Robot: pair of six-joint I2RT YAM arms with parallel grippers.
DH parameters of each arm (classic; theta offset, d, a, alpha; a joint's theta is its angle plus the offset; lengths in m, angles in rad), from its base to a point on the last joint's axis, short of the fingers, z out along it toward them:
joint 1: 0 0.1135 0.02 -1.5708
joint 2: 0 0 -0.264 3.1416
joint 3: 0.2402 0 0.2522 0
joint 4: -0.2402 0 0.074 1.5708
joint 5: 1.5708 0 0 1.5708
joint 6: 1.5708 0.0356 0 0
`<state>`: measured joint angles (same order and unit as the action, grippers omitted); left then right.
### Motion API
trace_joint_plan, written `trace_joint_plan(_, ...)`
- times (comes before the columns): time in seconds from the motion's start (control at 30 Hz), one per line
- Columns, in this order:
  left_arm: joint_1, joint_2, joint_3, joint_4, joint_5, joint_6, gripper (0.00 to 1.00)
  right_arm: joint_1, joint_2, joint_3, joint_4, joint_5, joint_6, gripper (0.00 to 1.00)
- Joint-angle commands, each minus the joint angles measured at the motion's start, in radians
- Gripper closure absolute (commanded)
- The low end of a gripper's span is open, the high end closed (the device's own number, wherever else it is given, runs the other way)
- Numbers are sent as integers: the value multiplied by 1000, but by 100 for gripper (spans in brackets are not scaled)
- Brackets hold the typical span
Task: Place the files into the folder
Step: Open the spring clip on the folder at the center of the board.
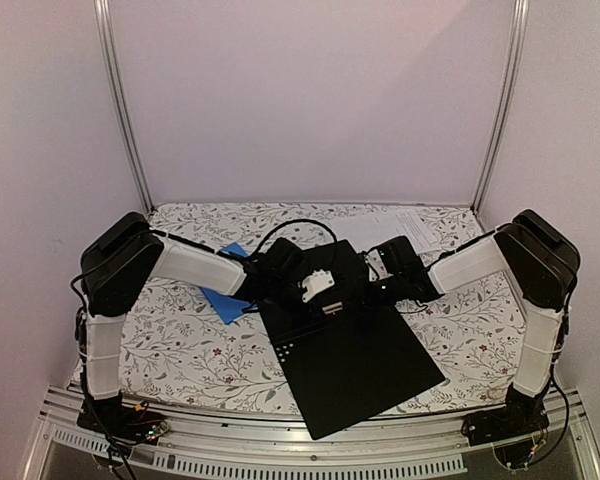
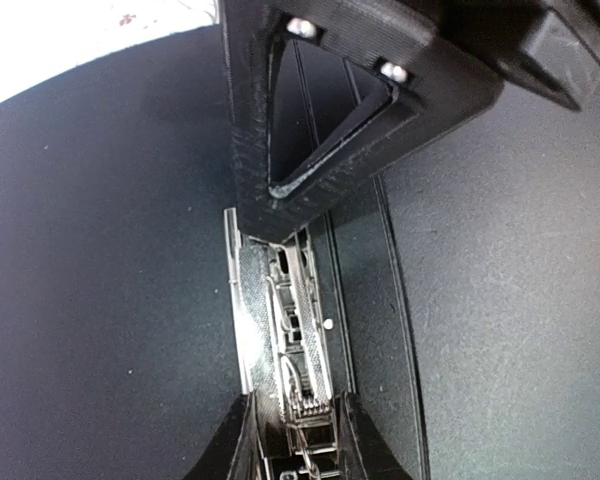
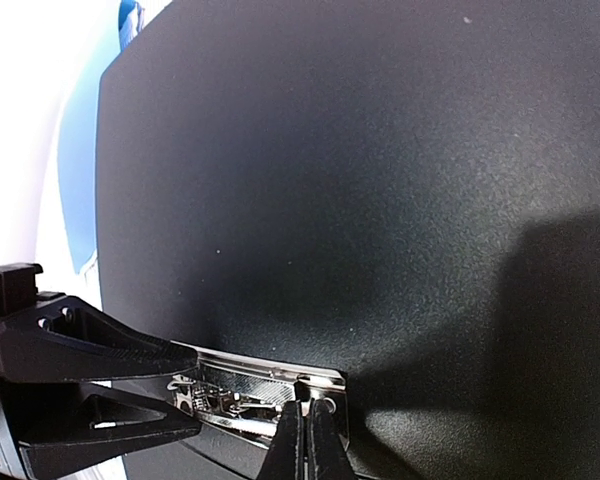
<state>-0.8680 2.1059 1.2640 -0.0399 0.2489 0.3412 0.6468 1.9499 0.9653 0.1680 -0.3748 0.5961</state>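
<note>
The print on the files [image 1: 405, 222] is too small to read, and their near edge is hidden behind the right arm [image 1: 465, 262]. The blue folder [image 1: 223, 300] is largely covered by the left arm [image 1: 195, 265]. The metal clip [image 2: 280, 330] is cut off by the bottom edge of the left wrist view.

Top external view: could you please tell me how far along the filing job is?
Done: the folder lies open, black inside up. In hand: the left end effector straddles its metal clip, and the shut right end effector presses on the clip, apparently to open it. Left: the white sheets lie farther back, outside the folder, with neither end effector on them.
</note>
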Motion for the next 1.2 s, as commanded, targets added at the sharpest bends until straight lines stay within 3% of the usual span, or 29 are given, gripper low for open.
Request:
trace_joint_plan(0.0,-72,108,-26,-118,74,30,82,38,75,-40,78,78,40,100)
trace_joint_plan(0.73,-74,106,-20,-123,64,19,81,60,-20,-124,209,59,30,100)
trace_joint_plan(0.97,-49,17,-65,-45,-1,-52,69,78,-133,-182,207,69,21,100)
trace_joint_plan(1.17,-45,-68,-61,-5,-19,-113,52,119,-247,-203,113,163,5,100)
